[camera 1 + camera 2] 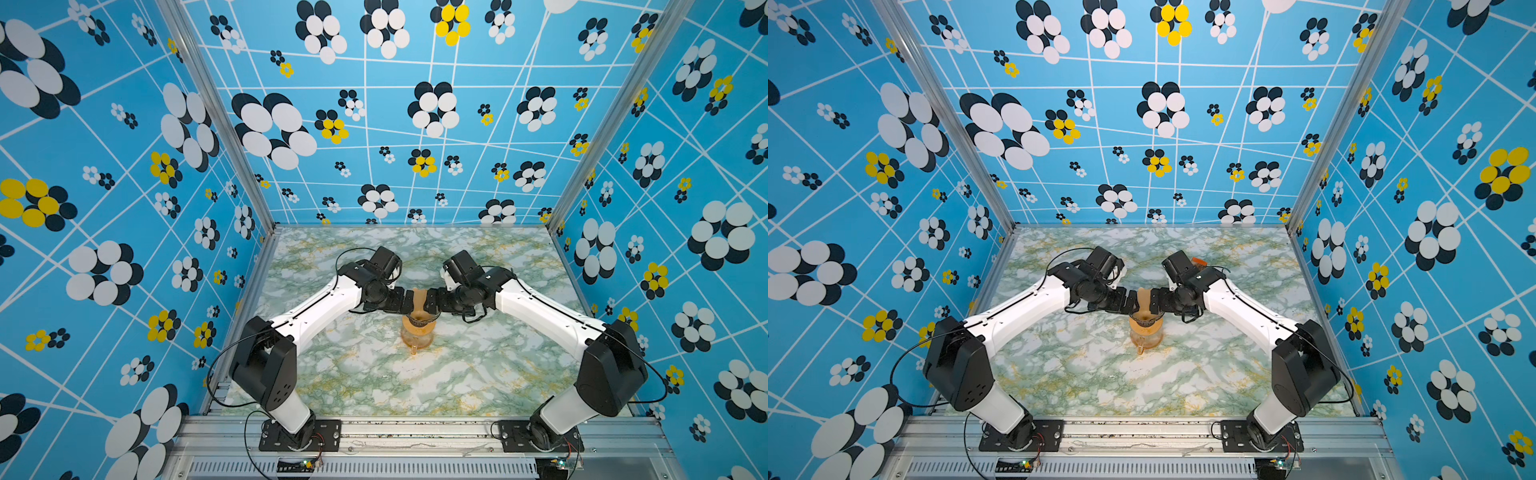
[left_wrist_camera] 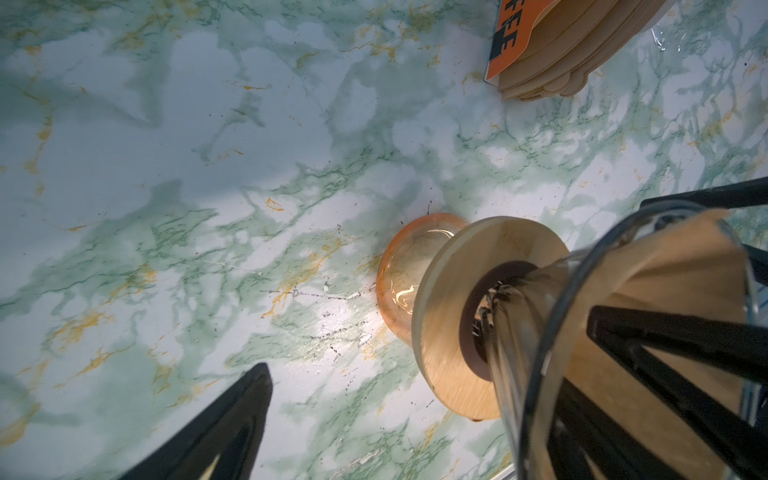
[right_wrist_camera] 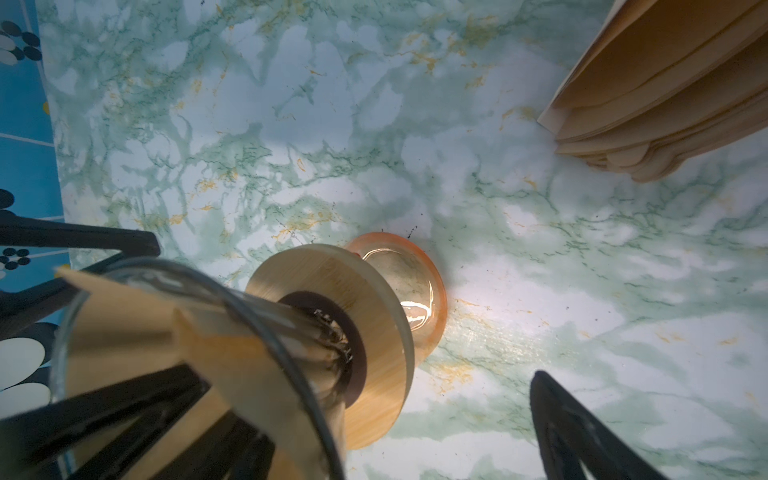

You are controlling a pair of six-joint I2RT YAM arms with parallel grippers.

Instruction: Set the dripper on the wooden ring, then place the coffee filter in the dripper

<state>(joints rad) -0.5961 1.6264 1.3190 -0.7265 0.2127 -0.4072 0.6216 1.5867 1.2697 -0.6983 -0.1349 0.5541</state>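
Marble table (image 1: 457, 374) | coffee filter (image 2: 665, 274) sits in dripper (image 2: 513, 374) | left claw (image 1: 406, 302), right claw (image 1: 431, 302) — both apart

you've got one readable bit, left wrist view: black block letters "fee", cut off at the frame edge, on the orange card (image 2: 517, 39) fronting the stack of filters (image 2: 590, 54).
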